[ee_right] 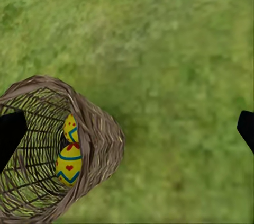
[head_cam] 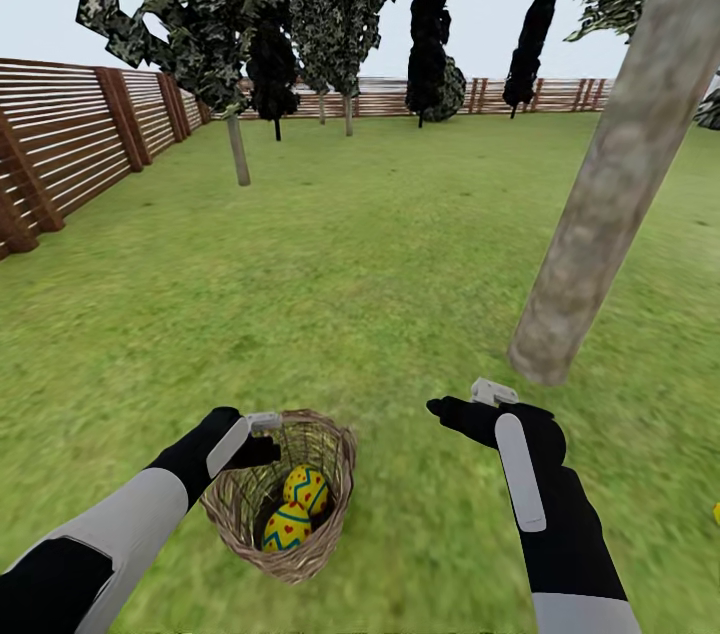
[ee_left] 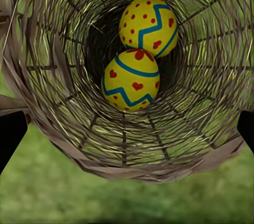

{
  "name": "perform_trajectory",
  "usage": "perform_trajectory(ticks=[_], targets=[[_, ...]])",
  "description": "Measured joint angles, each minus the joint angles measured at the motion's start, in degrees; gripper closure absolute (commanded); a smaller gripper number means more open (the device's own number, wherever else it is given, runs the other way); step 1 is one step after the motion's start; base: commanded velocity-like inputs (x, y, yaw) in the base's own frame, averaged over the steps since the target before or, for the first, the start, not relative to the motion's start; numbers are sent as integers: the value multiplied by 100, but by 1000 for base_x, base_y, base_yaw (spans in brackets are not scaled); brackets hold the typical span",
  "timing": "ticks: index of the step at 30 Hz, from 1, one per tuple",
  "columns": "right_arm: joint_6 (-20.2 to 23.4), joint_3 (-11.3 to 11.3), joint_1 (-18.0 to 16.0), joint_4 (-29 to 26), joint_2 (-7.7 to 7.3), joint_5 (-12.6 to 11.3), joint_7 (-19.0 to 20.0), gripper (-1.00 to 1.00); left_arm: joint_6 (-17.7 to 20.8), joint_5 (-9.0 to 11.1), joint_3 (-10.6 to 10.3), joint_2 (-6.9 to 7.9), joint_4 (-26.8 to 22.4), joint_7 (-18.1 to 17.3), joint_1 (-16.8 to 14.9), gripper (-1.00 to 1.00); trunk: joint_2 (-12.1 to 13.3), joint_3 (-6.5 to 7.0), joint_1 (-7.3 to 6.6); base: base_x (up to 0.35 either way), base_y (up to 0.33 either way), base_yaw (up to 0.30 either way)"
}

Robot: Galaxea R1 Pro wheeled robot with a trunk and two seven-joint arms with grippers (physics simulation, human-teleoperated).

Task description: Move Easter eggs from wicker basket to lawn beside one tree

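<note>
1. Wicker basket (head_cam: pixel 290 494): it rests on the lawn (head_cam: pixel 380 244) in the near foreground of the head view, left of centre. The weave is open, tan-brown, with a braided rim.
2. Basket contents: two eggs lie inside, touching each other. The egg with hearts (ee_left: pixel 130 79) carries blue zigzag bands and red heart marks. The egg with dots (ee_left: pixel 148 25) carries a blue zigzag band and red dots. In the head view, the dotted egg (head_cam: pixel 307 489) lies farther from the robot, the heart egg (head_cam: pixel 287 527) nearer.
3. A small yellow patch (head_cam: pixel 716 513) shows at the right edge of the head view, on the grass. It cannot be identified with certainty.
4. Left gripper (head_cam: pixel 262 439): it hangs at the basket rim, on the basket's left side. In the left wrist view the two dark fingertips (ee_left: pixel 10 134) stand wide apart, with nothing between them.
5. Right gripper (head_cam: pixel 470 404): it hovers over bare grass, to the right of the basket and apart from it. The fingertips (ee_right: pixel 11 131) are spread and hold nothing.
6. Tree (head_cam: pixel 610 174): a thick grey-brown trunk meets the lawn just beyond the right gripper.
7. Surroundings: a brown slatted fence (head_cam: pixel 70 144) bounds the lawn at the left and rear. Dark narrow trees (head_cam: pixel 430 24) stand near the rear fence.
8. Markings: no readable writing, brand or label appears on any item.
</note>
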Motion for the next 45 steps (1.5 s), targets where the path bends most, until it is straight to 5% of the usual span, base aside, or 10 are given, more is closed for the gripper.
perform_trajectory(ticks=[16,26,34,45], targets=[[0,0,3,-6,2,0,0,-100,-250,-9,-3,-9,0,-15,0,-100,0,-48,0,0,0,0],[0,5,0,-5,5,0,0,-100,-382,-14,-15,-9,-5,-17,0,-100,-400,-227,219,0,0,0],[0,7,-2,-7,4,1,0,-100,-614,-10,-305,-11,0,-18,0,-100,-721,-371,395,0,0,0],[0,9,4,-6,8,1,0,-100,-643,-9,-380,-13,1,-18,0,-100,-1162,-568,636,0,0,0]])
